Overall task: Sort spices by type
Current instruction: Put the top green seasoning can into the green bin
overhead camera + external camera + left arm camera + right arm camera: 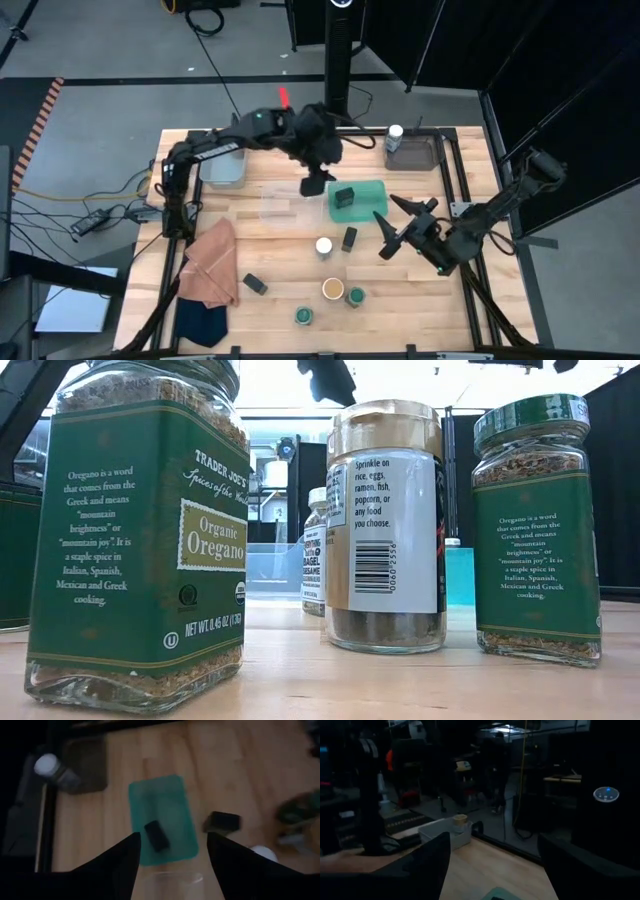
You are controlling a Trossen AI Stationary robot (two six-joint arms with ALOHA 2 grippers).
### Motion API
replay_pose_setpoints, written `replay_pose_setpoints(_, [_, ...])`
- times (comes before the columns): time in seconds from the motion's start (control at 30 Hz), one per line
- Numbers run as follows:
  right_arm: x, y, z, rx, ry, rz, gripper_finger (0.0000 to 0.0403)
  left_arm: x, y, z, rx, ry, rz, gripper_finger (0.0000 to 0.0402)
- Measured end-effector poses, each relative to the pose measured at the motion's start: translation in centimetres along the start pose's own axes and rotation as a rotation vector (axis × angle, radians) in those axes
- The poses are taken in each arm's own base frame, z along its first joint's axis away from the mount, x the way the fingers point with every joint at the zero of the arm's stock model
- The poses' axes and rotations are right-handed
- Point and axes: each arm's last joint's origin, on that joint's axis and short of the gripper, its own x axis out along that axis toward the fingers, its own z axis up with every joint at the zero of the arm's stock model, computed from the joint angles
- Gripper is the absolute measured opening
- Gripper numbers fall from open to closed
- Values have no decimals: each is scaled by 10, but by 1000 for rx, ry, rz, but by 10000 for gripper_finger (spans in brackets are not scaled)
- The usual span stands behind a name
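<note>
Three trays already carry spices, which tells you how the sorting runs. The teal tray (370, 207) mid-worktop holds one dark tin (345, 196): that is the tin bin. The grey tray (418, 152) at the far right corner holds a white-lidded jar (395, 135), so white lids go there. A clear tray (277, 201) left of the teal one looks empty, and another tray (224, 166) sits at the far left with a tan-lidded jar in it.

Your left end effector (318, 184) is well above the teal tray's left edge, fingers apart and empty; in its wrist view the tin (156, 836) lies between and below the fingers, untouched. I judge it has set that tin down or is clearing off it.

Your right end effector (396, 226) is in motion off the teal tray's right side, fingers spread wide, nothing in them, pointed out over the worktop.

Unsorted, on bare worktop (270, 255):
- second tin (349, 238) just in front of the teal tray
- third tin (254, 284) near the orange cloth (211, 262)
- white-lidded jar (324, 246) beside the second tin
- tan-lidded jar (333, 289) at the near edge
- two green-lidded oregano jars (354, 298) (304, 316), close to the tan one

Tins lie nearest the tin tray; take the second tin next, I would say. Navy cloth (200, 324) lies at the near left corner, out of the way.
</note>
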Motion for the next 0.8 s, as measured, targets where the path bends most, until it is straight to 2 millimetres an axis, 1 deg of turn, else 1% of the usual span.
replay_pose_setpoints(0.03, [-4, 1, 2, 14, 3, -2, 304, -6, -2, 1, 25, -19, -21, 234])
replay_pose_setpoints(0.1, [-16, 2, 4, 31, 16, -18, 303, -10, -9, 2, 123, -44, -77, 234])
replay_pose_setpoints(0.2, [-37, 4, 7, 75, 28, 35, 300, -7, -23, 2, 279, -40, -165, 233])
replay_pose_setpoints(0.3, [-53, 4, 11, 192, 41, 99, 293, 11, -35, 1, 420, -41, -207, 232])
replay_pose_setpoints(0.47, [-72, 3, 11, 315, 64, 175, 278, 51, -59, -7, 614, -54, -237, 232])
replay_pose_setpoints(0.63, [-81, 3, 11, 335, 75, 211, 266, 88, -83, -17, 792, -104, -212, 232])
replay_pose_setpoints(0.7, [-83, 3, 11, 335, 76, 217, 264, 100, -90, -20, 812, -105, -150, 232])
replay_pose_setpoints(0.77, [-83, 2, 12, 353, 79, 219, 262, 109, -97, -21, 762, -110, -78, 232])
replay_pose_setpoints(0.8, [-84, 2, 12, 367, 81, 219, 261, 112, -98, -21, 708, -115, -37, 232])
